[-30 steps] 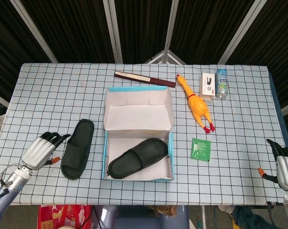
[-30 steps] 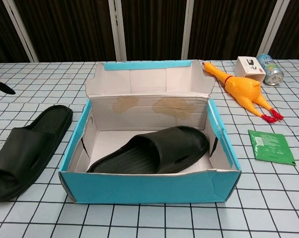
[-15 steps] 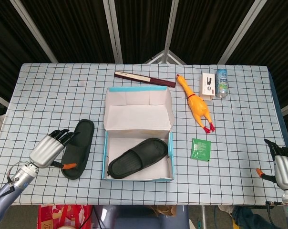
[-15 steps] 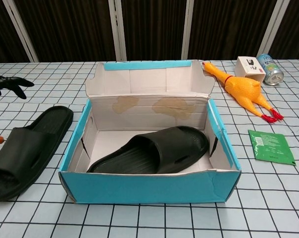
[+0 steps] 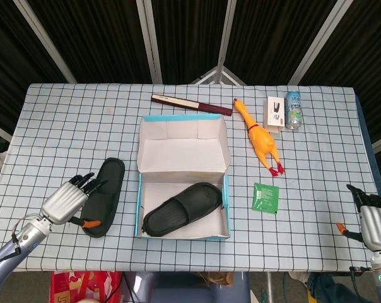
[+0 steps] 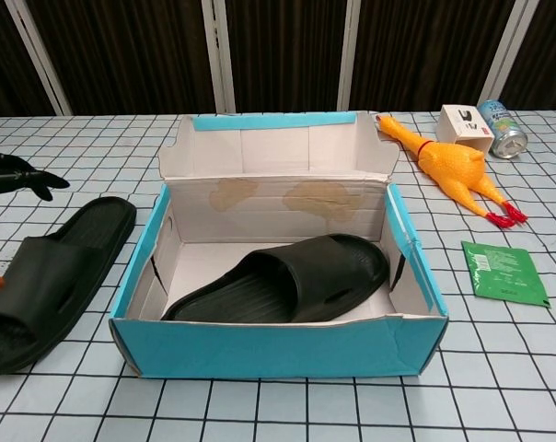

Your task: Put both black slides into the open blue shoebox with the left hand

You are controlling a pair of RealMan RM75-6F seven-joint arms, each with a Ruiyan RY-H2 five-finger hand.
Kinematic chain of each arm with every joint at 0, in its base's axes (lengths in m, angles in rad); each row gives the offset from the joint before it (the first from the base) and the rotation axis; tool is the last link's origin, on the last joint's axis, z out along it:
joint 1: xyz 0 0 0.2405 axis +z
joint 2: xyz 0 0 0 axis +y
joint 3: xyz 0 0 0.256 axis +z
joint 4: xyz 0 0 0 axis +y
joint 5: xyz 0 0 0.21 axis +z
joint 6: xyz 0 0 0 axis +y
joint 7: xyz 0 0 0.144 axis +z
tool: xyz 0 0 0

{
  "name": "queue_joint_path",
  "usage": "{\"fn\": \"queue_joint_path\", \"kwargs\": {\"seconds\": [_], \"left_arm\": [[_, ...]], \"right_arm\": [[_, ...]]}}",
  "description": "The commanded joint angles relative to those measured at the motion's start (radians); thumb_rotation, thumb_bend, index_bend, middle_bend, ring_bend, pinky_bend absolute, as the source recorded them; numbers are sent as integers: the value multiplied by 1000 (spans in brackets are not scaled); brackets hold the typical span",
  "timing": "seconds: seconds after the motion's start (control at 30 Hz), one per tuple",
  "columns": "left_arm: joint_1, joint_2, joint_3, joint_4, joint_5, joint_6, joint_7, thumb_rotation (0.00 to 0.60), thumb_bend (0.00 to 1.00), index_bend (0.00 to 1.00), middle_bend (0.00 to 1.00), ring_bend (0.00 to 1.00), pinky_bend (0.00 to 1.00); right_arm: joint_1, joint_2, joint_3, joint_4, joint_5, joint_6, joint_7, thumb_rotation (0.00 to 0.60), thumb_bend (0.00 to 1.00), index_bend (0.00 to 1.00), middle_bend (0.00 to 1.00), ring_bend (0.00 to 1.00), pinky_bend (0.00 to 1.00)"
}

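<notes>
Left hand (image 5: 69,201) hangs at the outer edge of the second black slide (image 5: 104,196), its dark fingers (image 5: 88,182) spread apart over the strap side and holding nothing; whether the fingertips touch the rubber cannot be told from either view, and in the chest view only the fingertips show at the left border. That slide lies flat on the checkered table (image 5: 64,126), just beside the left wall of the open blue shoebox (image 5: 226,197), roughly parallel to it. The first black slide (image 5: 183,209) already lies inside the box, set diagonally across the floor, so the task looks about half done and the step in hand is the reach for the remaining slide. The next move, as I judge it, calls for the fingers to close around the strap or edge, then a lift clear of the box wall and a carry rightward into the free space beside the slide within. Right hand (image 5: 373,218) rests at the far right table edge, fingers loosely apart, empty. A rubber chicken (image 5: 258,137) lies beyond the box.
</notes>
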Motion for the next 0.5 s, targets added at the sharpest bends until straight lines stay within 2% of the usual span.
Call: {"fn": "queue_joint_path", "kwargs": {"seconds": [0.03, 0.17, 0.23, 0.5], "left_arm": [[-11, 26, 2, -13, 21, -3, 21, 323, 213, 6, 172, 111, 255], [-12, 43, 3, -18, 40, 5, 36, 472, 232, 0, 169, 104, 254], [-16, 45, 3, -16, 51, 2, 52, 513, 233, 0, 168, 103, 254], [-17, 24, 9, -15, 51, -35, 93, 534, 233, 0, 166, 103, 253]], "right_arm": [[1, 1, 1, 0, 1, -1, 0, 600, 226, 132, 191, 242, 148], [2, -1, 0, 1, 1, -2, 0, 600, 226, 132, 192, 243, 148], [2, -1, 0, 1, -1, -1, 0, 600, 226, 132, 192, 243, 148], [6, -3, -2, 1, -2, -7, -5, 600, 226, 132, 191, 242, 148]]}}
